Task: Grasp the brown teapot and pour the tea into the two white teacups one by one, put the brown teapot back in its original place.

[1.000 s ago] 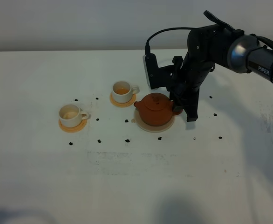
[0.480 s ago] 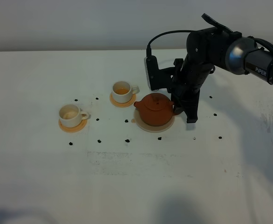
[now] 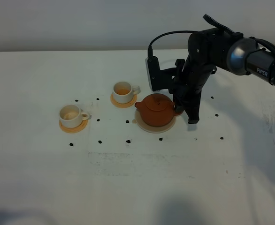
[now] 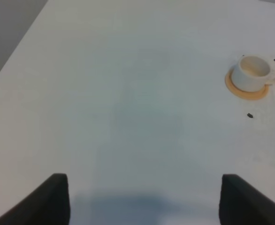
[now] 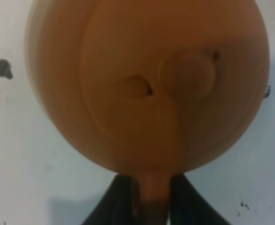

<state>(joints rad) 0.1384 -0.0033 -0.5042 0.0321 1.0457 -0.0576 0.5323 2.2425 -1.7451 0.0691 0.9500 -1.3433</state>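
Note:
The brown teapot [image 3: 156, 110] sits on its pale beige trivet [image 3: 147, 127], the original place, right of the table's middle. My right gripper [image 3: 181, 111] reaches down at its right side. In the right wrist view the two black fingers [image 5: 121, 201] press against both sides of the straight handle [image 5: 151, 194], below the teapot's round lid [image 5: 149, 79]. One of the two white teacups [image 3: 124, 90] stands on an orange-tan coaster left of the teapot; the other teacup [image 3: 72, 115] stands farther left. My left gripper [image 4: 144, 201] is open above bare table, with a teacup [image 4: 252, 72] ahead of it.
Small dark specks [image 3: 127, 140] are scattered on the white table around the cups and teapot. A black box with a black cable [image 3: 152, 72] hangs on the right arm just behind the teapot. The table's back edge runs along a grey wall.
My right gripper has narrowed onto the teapot's handle and the arm has shifted slightly. The teapot and cups have stayed put.

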